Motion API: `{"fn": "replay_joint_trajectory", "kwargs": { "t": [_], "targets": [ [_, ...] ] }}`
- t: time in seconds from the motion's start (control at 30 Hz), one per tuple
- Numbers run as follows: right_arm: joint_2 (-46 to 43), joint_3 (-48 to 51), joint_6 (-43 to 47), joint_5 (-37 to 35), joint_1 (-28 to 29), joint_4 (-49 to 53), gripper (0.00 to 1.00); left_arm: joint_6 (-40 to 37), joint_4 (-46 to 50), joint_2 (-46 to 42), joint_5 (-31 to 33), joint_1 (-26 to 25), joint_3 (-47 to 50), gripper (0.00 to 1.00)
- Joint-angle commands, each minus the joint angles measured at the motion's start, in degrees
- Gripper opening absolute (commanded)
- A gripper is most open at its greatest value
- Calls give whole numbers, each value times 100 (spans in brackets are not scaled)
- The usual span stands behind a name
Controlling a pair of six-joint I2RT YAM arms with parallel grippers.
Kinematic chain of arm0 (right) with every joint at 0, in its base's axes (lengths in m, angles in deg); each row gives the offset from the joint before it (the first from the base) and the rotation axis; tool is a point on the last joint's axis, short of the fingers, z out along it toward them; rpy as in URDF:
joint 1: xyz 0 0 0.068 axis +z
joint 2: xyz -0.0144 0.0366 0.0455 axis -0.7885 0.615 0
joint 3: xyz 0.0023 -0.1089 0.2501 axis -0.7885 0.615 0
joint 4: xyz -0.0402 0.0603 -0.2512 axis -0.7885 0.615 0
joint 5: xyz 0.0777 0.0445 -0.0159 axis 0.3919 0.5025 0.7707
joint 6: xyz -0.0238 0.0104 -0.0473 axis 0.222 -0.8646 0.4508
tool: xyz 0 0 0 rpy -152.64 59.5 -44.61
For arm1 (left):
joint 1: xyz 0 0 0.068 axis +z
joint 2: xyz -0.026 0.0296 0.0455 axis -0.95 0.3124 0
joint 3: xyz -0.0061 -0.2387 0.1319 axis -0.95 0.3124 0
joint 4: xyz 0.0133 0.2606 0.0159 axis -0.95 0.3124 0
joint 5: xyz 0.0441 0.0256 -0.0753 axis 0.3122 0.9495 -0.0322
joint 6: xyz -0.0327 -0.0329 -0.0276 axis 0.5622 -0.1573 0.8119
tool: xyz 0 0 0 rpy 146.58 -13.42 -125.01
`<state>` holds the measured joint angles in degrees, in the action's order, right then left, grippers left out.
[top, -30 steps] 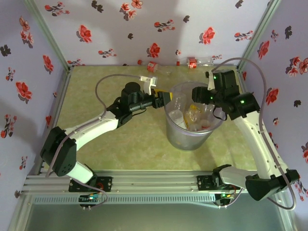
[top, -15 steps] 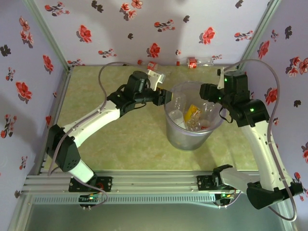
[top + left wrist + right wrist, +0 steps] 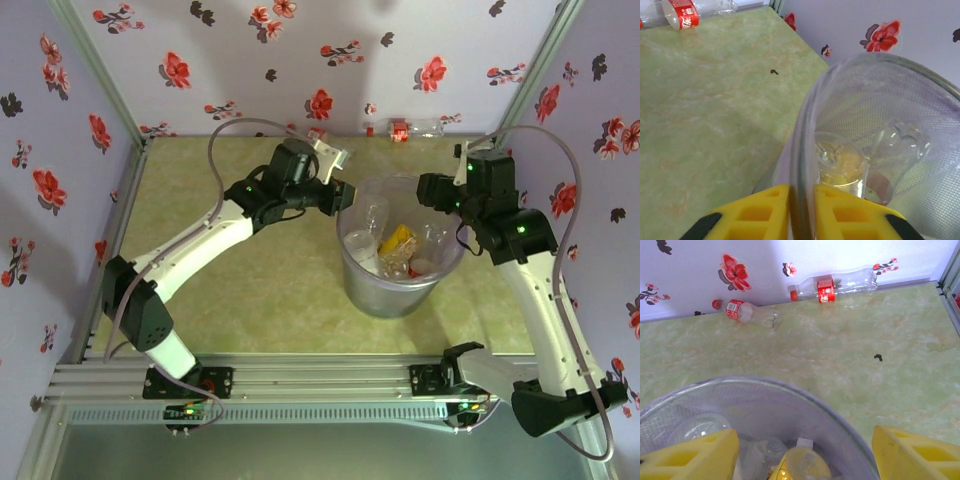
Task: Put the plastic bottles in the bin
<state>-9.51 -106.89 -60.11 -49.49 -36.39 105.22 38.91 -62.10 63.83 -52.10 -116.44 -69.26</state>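
Observation:
The bin (image 3: 386, 296), a translucent grey-lavender bucket, stands mid-table with several plastic bottles inside, with something yellow among them. My left gripper (image 3: 343, 197) is shut on the bin's left rim (image 3: 804, 125): one yellow finger is outside the wall and the other inside, and my left gripper (image 3: 801, 215) pinches it. My right gripper (image 3: 432, 190) hovers open over the bin's right rim (image 3: 810, 401), and nothing sits between the jaws of my right gripper (image 3: 805, 460). Two clear bottles with red labels (image 3: 747, 311) (image 3: 835, 286) lie against the back wall.
The back-wall bottle (image 3: 425, 127) lies near the right corner post, and a red-labelled bottle (image 3: 690, 9) shows at the far table edge. Flowered walls enclose the green table (image 3: 250, 290) on three sides.
The left gripper closed on the bin's rim. The right gripper opened wider and drew back slightly toward the right rim.

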Motion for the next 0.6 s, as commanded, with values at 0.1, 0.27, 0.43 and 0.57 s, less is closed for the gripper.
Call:
{"fn": "replay_joint_trajectory", "kwargs": {
  "t": [0.1,0.27,0.43,0.57],
  "targets": [
    [-20,244,-216,210,-125,-569,71,-95,755,18,544,17,-503,11],
    [20,277,-250,440,-173,-847,73,-55,937,-104,800,87,-609,7],
    [65,196,-248,502,-193,-950,73,-46,1063,-233,959,187,-616,5],
    [109,128,-245,532,-204,-941,74,53,1058,-370,974,246,-578,16]
  ]
}}
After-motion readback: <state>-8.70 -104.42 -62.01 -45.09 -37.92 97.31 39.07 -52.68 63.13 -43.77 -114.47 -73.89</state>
